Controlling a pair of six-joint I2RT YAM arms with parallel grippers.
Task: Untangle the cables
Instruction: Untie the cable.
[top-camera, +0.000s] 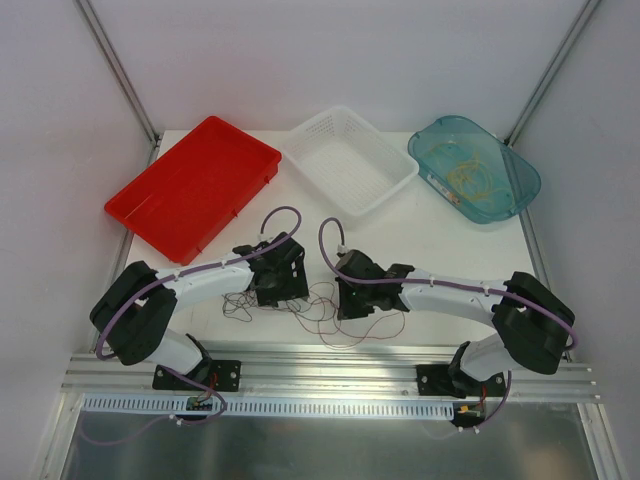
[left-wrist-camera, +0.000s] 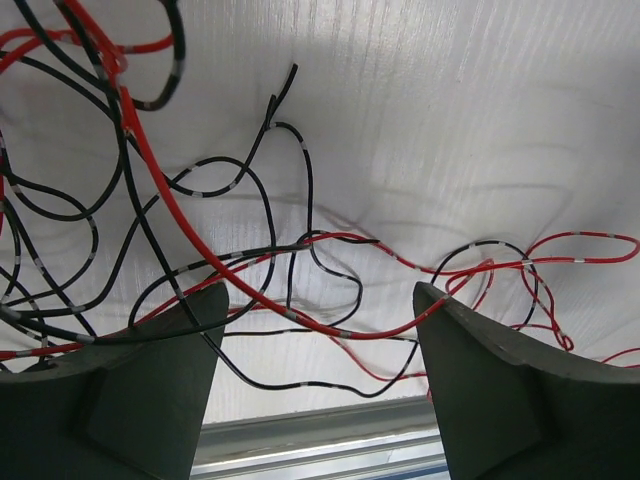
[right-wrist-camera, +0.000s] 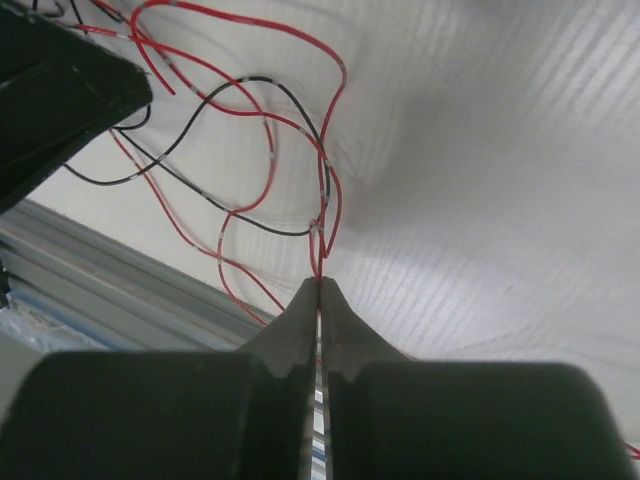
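Right tool (right-wrist-camera: 320, 288) is clenched shut on a red cable (right-wrist-camera: 321, 258), pinched right at the tips. Left tool (left-wrist-camera: 315, 335) is spread wide and gripping nothing, hanging just over the tangle. The cables (top-camera: 322, 303), red and black loops, lie on the white counter (top-camera: 450, 250) near its near edge, between both tools. Far side, left to right: red tray (top-camera: 190, 190), white basket (top-camera: 350, 165), teal bin (top-camera: 445, 135).

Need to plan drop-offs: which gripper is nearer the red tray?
Left. The left gripper sits just in front of the red tray; the right gripper is farther right, in front of the white basket.
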